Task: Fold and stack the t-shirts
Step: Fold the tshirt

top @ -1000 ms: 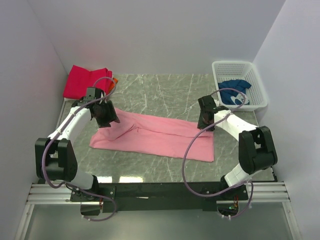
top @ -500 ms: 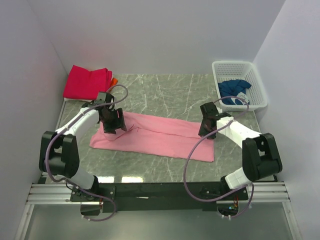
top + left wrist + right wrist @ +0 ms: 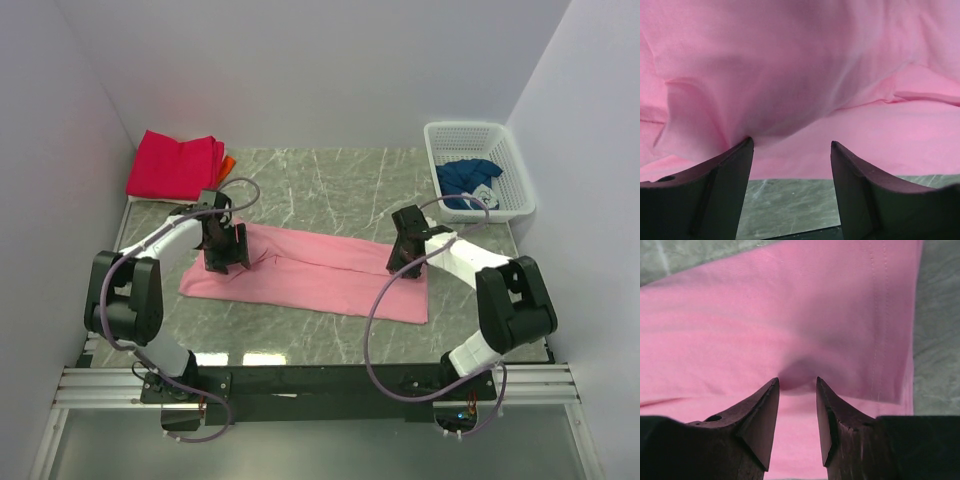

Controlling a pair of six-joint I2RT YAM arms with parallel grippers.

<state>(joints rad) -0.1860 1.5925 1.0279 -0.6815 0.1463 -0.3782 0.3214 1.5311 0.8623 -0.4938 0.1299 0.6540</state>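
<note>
1. left fingers (image 3: 715, 190): spread, wider than a second ago. A raised fold of the pink shirt (image 3: 320, 275) touches one tip, and nothing is clamped. They have moved from the shirt's far-left corner a little inward over its left end.
2. right fingers (image 3: 757, 420): close together, just over the pink shirt near its right hem. The gap is unchanged, and the wrist has shifted slightly nearer.
3. pink shirt: folded into a long band across the middle of the desk (image 3: 330, 180). Its left end lies flatter than before.
4. red shirt (image 3: 170, 165): folded, at the far-left corner. The orange shirt (image 3: 229, 162) shows as a sliver at its right edge. Both are unmoved.
5. blue shirt (image 3: 465, 178): crumpled in the basket (image 3: 465, 128) at the far right, unmoved.
</note>
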